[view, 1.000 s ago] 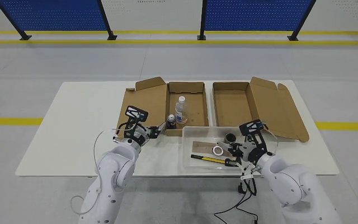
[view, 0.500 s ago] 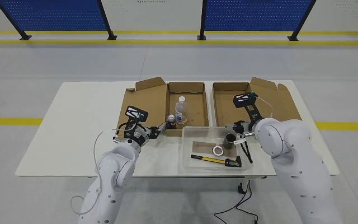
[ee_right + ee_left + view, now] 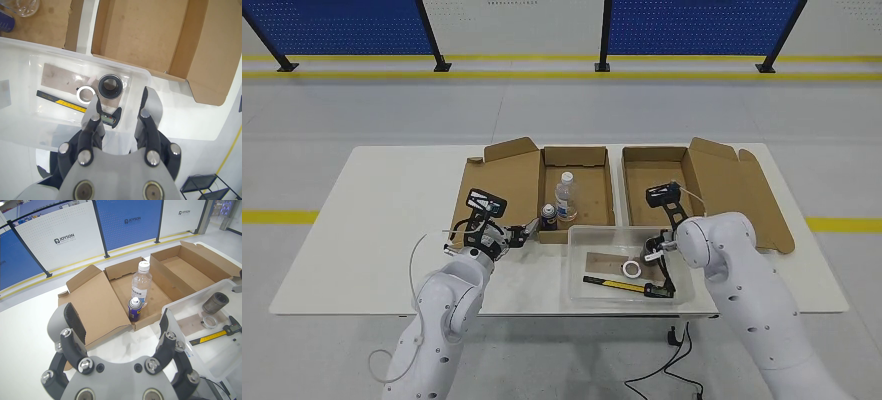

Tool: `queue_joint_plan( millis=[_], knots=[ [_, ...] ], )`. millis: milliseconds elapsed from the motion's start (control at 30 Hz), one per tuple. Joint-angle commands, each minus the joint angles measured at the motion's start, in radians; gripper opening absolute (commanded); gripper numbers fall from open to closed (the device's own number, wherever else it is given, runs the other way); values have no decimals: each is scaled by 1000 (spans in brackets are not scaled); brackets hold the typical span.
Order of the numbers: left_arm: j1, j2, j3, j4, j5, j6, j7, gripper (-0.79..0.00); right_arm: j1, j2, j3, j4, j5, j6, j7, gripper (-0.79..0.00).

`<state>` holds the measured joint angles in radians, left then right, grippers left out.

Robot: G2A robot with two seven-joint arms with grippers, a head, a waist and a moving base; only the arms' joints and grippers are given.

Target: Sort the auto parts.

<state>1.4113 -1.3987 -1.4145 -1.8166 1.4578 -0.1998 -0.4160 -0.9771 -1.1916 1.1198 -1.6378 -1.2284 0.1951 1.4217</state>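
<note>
A clear plastic bin at the table's front holds a dark metal cylinder, a silver ring and a yellow-and-black caliper. My right gripper hangs open above the bin's right end, just in front of the cylinder, holding nothing. The left cardboard box holds a clear bottle and a blue spray can. My left gripper stands open and empty over the table beside that box's front corner. The right cardboard box has nothing in it.
Both boxes have flaps folded out flat, one toward the left and one toward the right. Bare white table stretches to the left of the boxes. The bin sits close to the table's front edge.
My right arm has swung from the bin's front right corner back and leftward, and its gripper now hangs over the bin's right end. The left arm has stayed still.
</note>
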Motion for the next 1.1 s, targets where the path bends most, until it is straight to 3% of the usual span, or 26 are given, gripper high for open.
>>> queue_joint_plan(
  millis=[0, 1067],
  knots=[
    [0, 0, 0, 0, 0, 0, 0, 0, -1, -1, 0, 15, 2, -3, -7, -465],
    [0, 0, 0, 0, 0, 0, 0, 0, 16, -35, -40, 152, -15, 14, -99, -489]
  ],
)
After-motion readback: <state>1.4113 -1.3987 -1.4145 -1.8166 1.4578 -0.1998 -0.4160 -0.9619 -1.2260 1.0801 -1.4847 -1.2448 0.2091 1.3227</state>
